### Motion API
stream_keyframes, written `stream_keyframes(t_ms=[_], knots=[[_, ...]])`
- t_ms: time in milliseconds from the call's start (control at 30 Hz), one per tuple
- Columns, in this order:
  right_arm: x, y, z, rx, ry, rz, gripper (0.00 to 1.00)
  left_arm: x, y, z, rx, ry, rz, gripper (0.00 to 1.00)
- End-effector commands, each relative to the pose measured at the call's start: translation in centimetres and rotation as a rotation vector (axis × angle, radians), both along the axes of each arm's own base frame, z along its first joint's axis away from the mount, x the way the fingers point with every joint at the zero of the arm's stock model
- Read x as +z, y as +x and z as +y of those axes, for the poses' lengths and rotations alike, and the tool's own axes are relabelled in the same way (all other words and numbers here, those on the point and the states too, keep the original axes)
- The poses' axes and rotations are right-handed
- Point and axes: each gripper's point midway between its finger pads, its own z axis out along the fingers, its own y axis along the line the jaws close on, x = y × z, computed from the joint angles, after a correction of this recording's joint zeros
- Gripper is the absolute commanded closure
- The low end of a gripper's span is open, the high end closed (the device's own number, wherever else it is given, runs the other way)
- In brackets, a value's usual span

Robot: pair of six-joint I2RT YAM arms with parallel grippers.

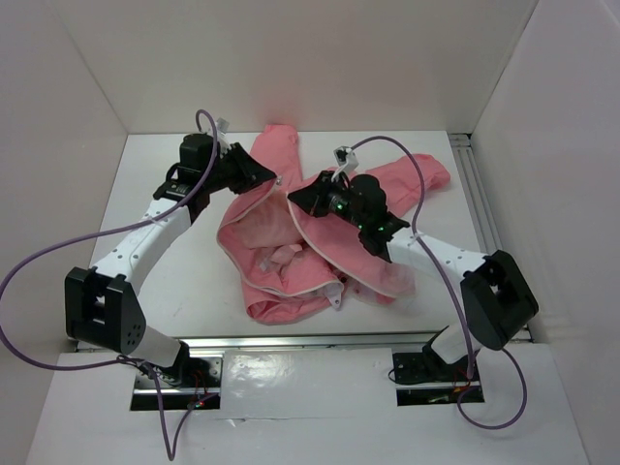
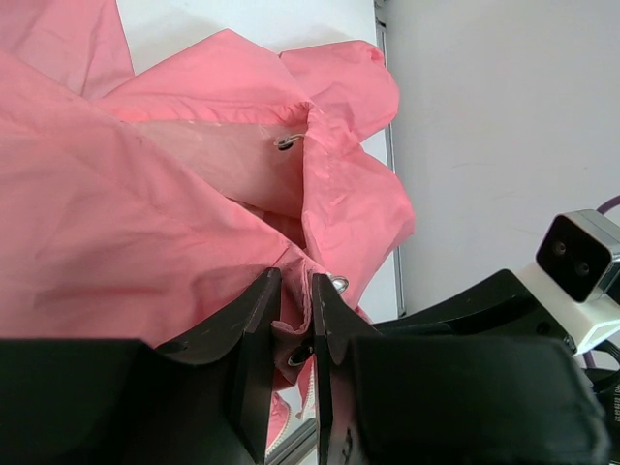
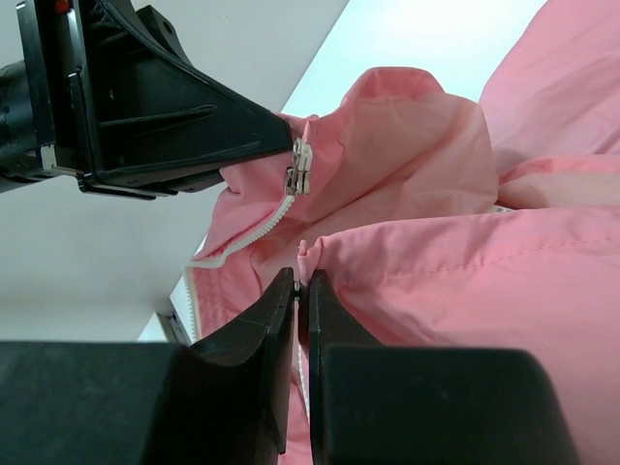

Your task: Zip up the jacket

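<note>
The salmon-pink jacket (image 1: 291, 257) lies open on the white table, paler lining up, white zipper edging along both front edges. My left gripper (image 1: 274, 180) is shut on one front edge of the jacket (image 2: 145, 223), with bunched fabric and a metal eyelet between the fingers (image 2: 254, 329). My right gripper (image 1: 294, 197) is shut on the other front edge of the jacket (image 3: 465, 262), its fingertips nearly touching. In the right wrist view the metal zipper slider (image 3: 298, 169) hangs at the tip of my left gripper, above the white zipper teeth (image 3: 254, 235).
White walls enclose the table on three sides. A metal rail (image 1: 480, 203) runs along the right edge and another rail (image 1: 320, 341) along the near edge. Purple cables (image 1: 29, 281) loop from both arms.
</note>
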Motion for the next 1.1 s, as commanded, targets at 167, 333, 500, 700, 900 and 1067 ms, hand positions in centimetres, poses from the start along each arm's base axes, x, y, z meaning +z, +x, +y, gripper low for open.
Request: stream_keyframes(t_ms=[167,333,500,700,900,1067], knots=[[4.0,0.6,1.5,0.023,0.055,-0.115,0.96,3.0,-0.1,-0.5,-0.017,-0.046,-0.076,1.00],[3.8,0.9,2.0,0.034,0.050,-0.108,0.96,3.0,-0.1,-0.5,-0.017,-0.046,-0.076,1.00],[4.0,1.1,2.1,0.033,0.056,-0.116,0.96,2.0,-0.5,-1.1,-0.043,-0.048,-0.056,1.00],[4.1,1.3,2.3,0.034,0.051,-0.125,0.96,2.2,-0.4,-1.1,-0.043,-0.050,-0.065,1.00],[4.7,1.3,2.4,0.042,0.062,-0.139,0.96,2.2,-0.4,-1.1,-0.043,-0.050,-0.065,1.00],[4.7,1.4,2.3,0.033,0.062,-0.139,0.96,2.2,-0.4,-1.1,-0.043,-0.050,-0.065,1.00]])
